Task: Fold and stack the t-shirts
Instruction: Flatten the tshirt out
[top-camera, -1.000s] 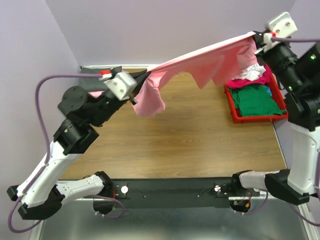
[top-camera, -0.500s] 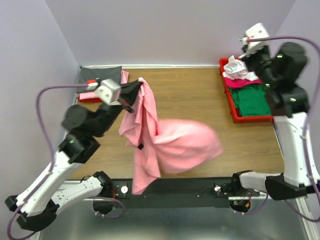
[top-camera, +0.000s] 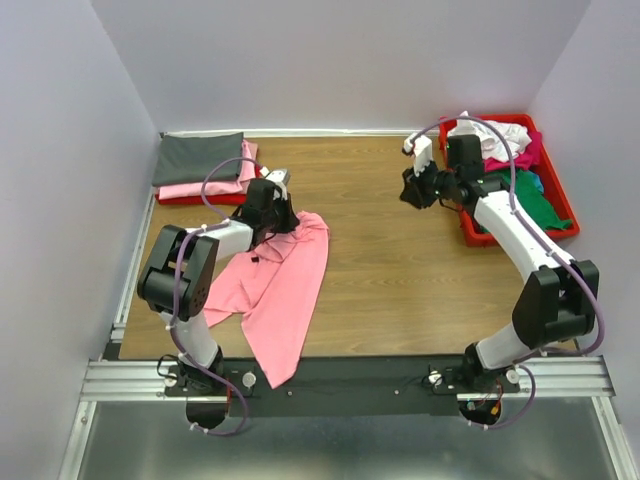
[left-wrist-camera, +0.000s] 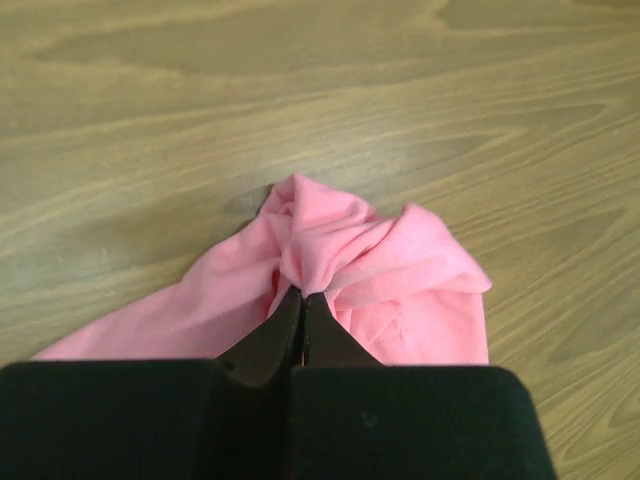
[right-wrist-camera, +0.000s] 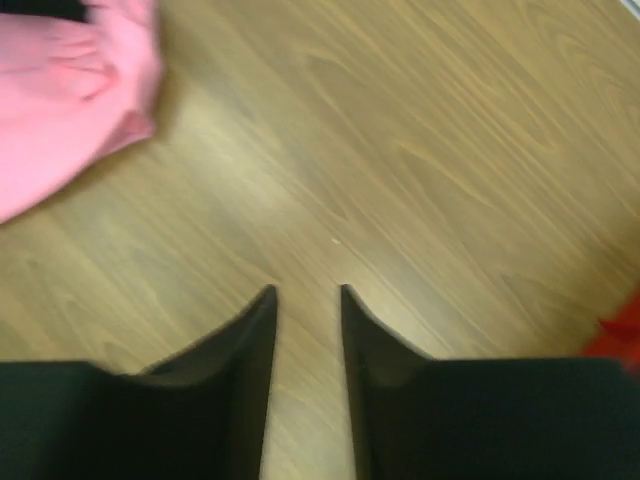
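The light pink t-shirt (top-camera: 275, 285) lies crumpled on the wooden table at the left, one end hanging over the front edge. My left gripper (top-camera: 283, 219) is low at its far corner and shut on a bunch of the pink cloth (left-wrist-camera: 330, 250). My right gripper (top-camera: 412, 190) is open and empty over bare wood right of centre; the right wrist view shows its gap (right-wrist-camera: 305, 292) and an edge of the pink t-shirt (right-wrist-camera: 70, 90) at upper left. Folded dark grey (top-camera: 200, 157) and pink (top-camera: 205, 186) tees are stacked at the back left.
A red tray (top-camera: 512, 125) at the back right holds white, magenta and green tees. A folded red tee lies at the bottom of the back-left stack. Purple walls close in the table. A black rail (top-camera: 350, 375) runs along the front edge.
The pink t-shirt, first stretched in the air between both grippers, was let go by the right gripper and dropped onto the table. The left arm lowered with it; the right arm swung down towards the centre.
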